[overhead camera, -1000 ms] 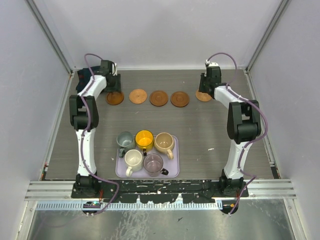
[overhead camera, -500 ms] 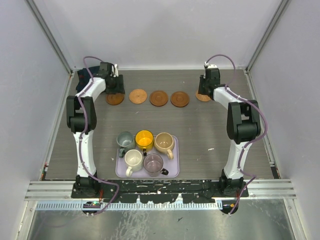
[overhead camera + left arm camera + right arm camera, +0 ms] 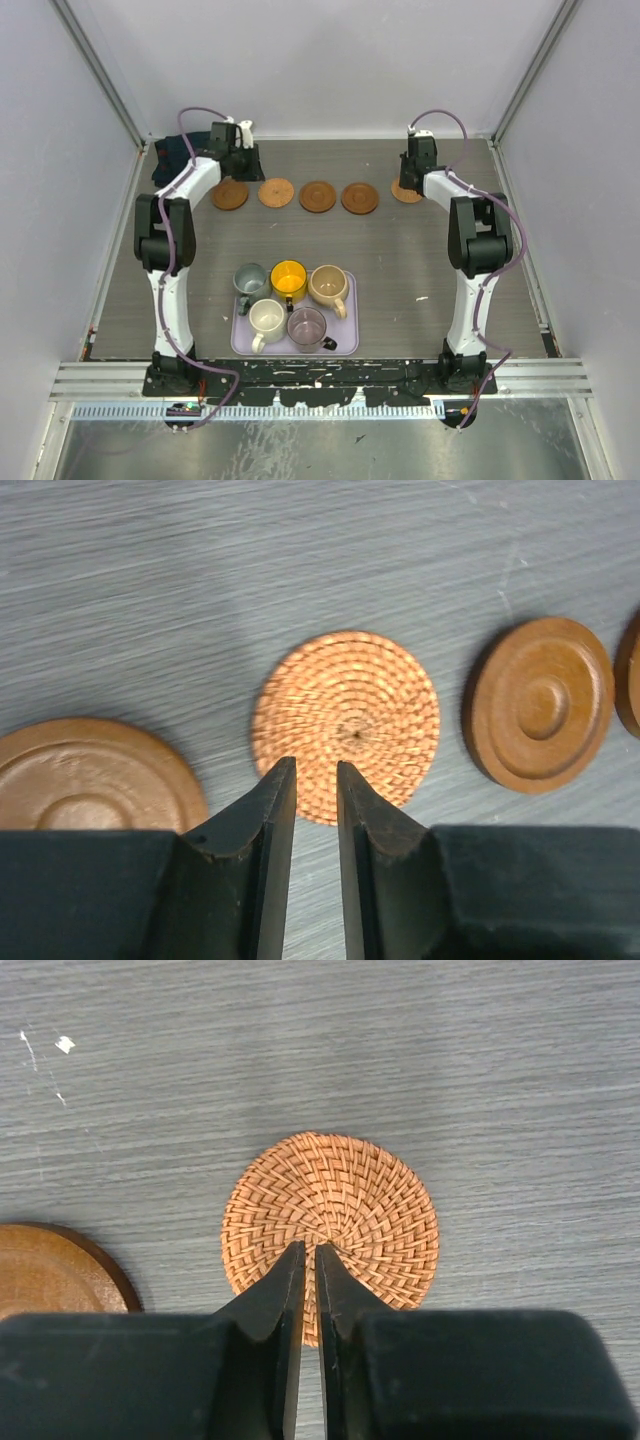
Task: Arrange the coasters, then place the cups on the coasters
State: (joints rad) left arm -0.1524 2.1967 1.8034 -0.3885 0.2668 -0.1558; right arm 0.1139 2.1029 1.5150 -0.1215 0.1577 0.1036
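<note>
We see five round coasters (image 3: 318, 196) lying flat in a row on the grey, wood-grained table (image 3: 400, 270), well beyond the far edge of the lavender tray (image 3: 240, 346). Two are woven of orange straw in a tight spiral; the other three are smooth brown wood turned with raised rings. The five handled cups (image 3: 289, 279) stand upright and crowded together on the tray: grey-green, yellow-orange and tan at its far side, cream-white and translucent mauve at its near side. Both arms reach far past the tray, elbows raised and wrists pointing down at the row. The left gripper (image 3: 315, 765) hangs over the woven coaster (image 3: 345, 725) second from the row's left end, its black fingers narrowly apart with nothing between them. The right gripper (image 3: 308, 1245) hangs over the woven coaster (image 3: 330, 1225) at the row's right end, its fingers all but together, only a thin slit showing, and empty. We cannot tell whether either gripper's tips touch the straw.
</note>
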